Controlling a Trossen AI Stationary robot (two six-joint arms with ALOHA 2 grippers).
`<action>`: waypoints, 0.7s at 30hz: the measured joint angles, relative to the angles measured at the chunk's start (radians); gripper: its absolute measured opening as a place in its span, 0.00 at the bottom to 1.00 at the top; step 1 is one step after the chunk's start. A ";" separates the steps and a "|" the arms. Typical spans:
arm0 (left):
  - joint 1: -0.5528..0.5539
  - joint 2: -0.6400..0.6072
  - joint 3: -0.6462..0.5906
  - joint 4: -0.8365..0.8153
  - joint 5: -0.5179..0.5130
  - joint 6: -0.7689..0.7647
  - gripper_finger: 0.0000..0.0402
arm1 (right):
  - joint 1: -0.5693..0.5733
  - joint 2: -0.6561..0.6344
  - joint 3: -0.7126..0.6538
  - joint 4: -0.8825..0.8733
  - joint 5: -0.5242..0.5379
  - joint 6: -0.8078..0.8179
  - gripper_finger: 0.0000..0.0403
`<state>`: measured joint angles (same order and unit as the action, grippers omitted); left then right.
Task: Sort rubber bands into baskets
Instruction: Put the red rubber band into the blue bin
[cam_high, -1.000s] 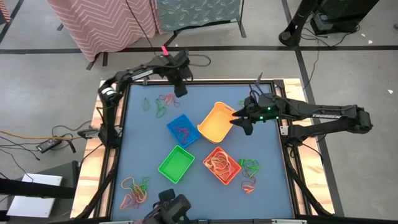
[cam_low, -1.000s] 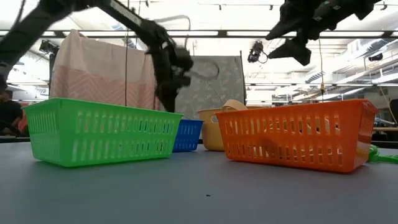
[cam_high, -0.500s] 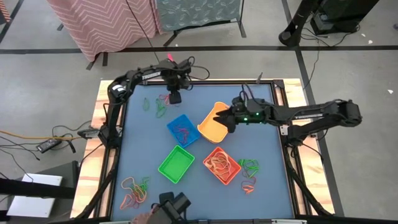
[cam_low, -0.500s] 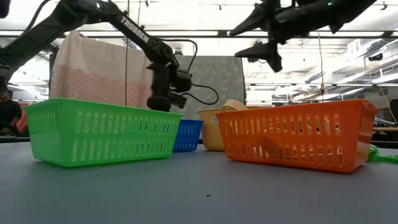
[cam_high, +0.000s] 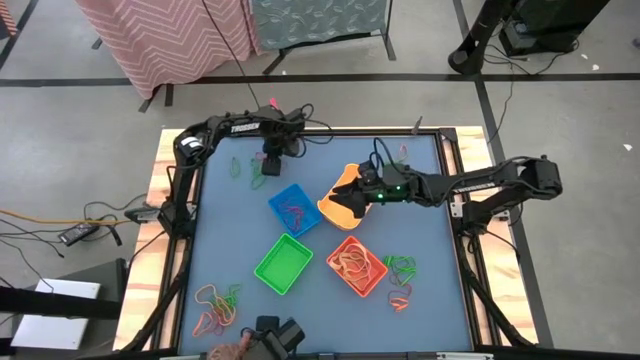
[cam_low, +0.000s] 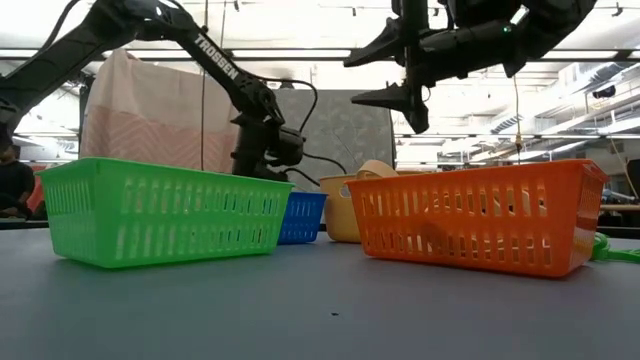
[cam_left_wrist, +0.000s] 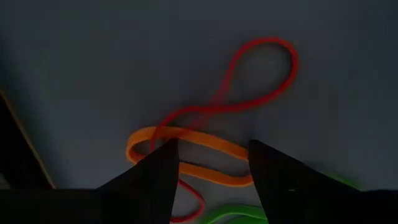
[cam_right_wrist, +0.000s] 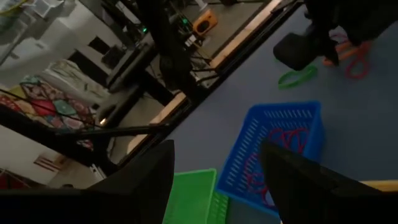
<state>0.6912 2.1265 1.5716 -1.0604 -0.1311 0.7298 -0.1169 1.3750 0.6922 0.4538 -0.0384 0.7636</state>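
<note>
My left gripper (cam_high: 268, 166) points down, open, low over a small pile of rubber bands (cam_high: 255, 170) at the table's far left. In its wrist view the fingertips (cam_left_wrist: 165, 163) stand on either side of an orange band (cam_left_wrist: 186, 155), with a red band (cam_left_wrist: 261, 68) just beyond; whether they touch the orange band I cannot tell. My right gripper (cam_high: 350, 193) hangs open and nearly level above the yellow basket (cam_high: 333, 210). The blue basket (cam_high: 293, 208) holds red bands. The green basket (cam_high: 283, 263) and the orange basket (cam_high: 355, 265), which holds bands, stand nearer.
More rubber bands lie loose at the near left (cam_high: 218, 305) and to the right of the orange basket (cam_high: 400, 270). In the low view the green basket (cam_low: 165, 210) and the orange basket (cam_low: 470, 215) stand in front, hiding the table behind them.
My left gripper has come down onto the far-left pile of bands, moving a little toward the table's near edge and rolling about its own axis. My right gripper has travelled toward the table's left, over the yellow basket, sinking slightly. Both have stayed open.
</note>
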 joint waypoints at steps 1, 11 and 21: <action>-0.003 0.000 -0.003 0.006 -0.013 0.003 0.49 | 0.000 0.000 0.000 0.003 0.000 0.004 0.61; -0.035 0.000 0.015 0.075 -0.034 0.007 0.49 | 0.000 -0.018 0.001 0.009 -0.073 0.002 0.61; -0.046 0.000 0.035 0.097 0.022 0.128 0.49 | 0.000 -0.018 0.001 0.003 -0.089 0.001 0.61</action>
<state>0.6453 2.1265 1.6066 -0.9637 -0.1087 0.8573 -0.1169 1.3567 0.6930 0.4564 -0.1272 0.7643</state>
